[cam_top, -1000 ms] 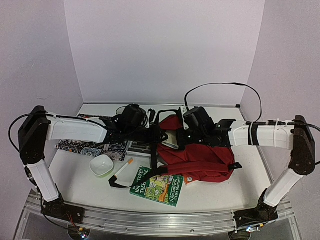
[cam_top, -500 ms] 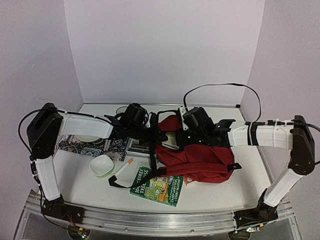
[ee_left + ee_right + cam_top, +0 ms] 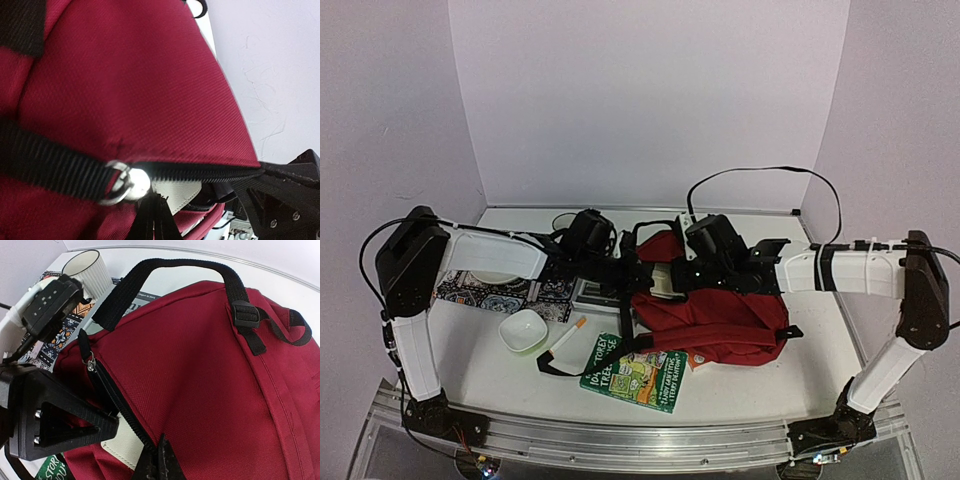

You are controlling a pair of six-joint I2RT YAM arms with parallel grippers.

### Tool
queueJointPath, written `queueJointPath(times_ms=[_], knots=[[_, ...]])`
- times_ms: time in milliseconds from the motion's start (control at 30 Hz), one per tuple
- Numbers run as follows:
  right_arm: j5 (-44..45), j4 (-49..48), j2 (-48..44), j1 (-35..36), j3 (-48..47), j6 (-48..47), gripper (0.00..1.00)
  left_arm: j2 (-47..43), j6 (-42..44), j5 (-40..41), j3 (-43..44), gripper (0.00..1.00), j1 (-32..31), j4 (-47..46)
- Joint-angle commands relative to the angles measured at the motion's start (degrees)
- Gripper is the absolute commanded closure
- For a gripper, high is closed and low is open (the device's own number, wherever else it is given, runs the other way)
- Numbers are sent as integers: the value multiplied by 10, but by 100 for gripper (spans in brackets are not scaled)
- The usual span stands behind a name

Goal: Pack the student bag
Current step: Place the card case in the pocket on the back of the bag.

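The student bag (image 3: 720,315) lies flat right of centre, dark red, its black zipper partly open at the left end. Something cream with a stitched edge (image 3: 117,450) shows inside the gap. My right gripper (image 3: 161,460) is shut on the upper zipper edge of the student bag (image 3: 200,365). From the left, my left gripper (image 3: 154,212) is shut right under the silver zipper slider (image 3: 134,182), pinching the student bag (image 3: 125,85) at its opening. In the top view, the left gripper (image 3: 638,272) and the right gripper (image 3: 672,283) nearly meet at the gap.
A green book (image 3: 635,372) lies in front of the bag, partly under its strap. Left of the book are a marker (image 3: 567,337) and a white bowl (image 3: 524,330). A patterned mat (image 3: 500,295) and a ribbed white cup (image 3: 90,270) are behind.
My left arm was already at the bag's zipper opening and its jaws have closed there. The right gripper has kept its hold and barely moved.
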State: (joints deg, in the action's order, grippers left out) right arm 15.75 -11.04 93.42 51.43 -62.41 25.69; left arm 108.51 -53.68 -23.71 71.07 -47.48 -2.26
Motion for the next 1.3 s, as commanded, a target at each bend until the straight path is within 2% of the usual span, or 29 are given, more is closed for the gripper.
queueJointPath(times_ms=[0, 233, 500, 867, 1133, 1267], knots=[[22, -52, -1, 4, -11, 17, 100, -45, -73, 14, -36, 100, -1, -63], [7, -70, 3, 7, -13, 30, 100, -34, -108, 59, -31, 100, -30, -82], [-9, -78, 8, 20, -7, 43, 100, -76, -165, 180, -81, 100, -32, -148], [-30, -84, 20, 23, -17, 40, 100, -35, -152, 160, -32, 100, -66, -177], [-26, -81, 20, 23, -24, 25, 100, -10, -116, 118, -30, 87, -73, -177], [-5, -65, 6, 23, -14, 11, 100, -43, -63, 124, -61, 74, -73, -176]])
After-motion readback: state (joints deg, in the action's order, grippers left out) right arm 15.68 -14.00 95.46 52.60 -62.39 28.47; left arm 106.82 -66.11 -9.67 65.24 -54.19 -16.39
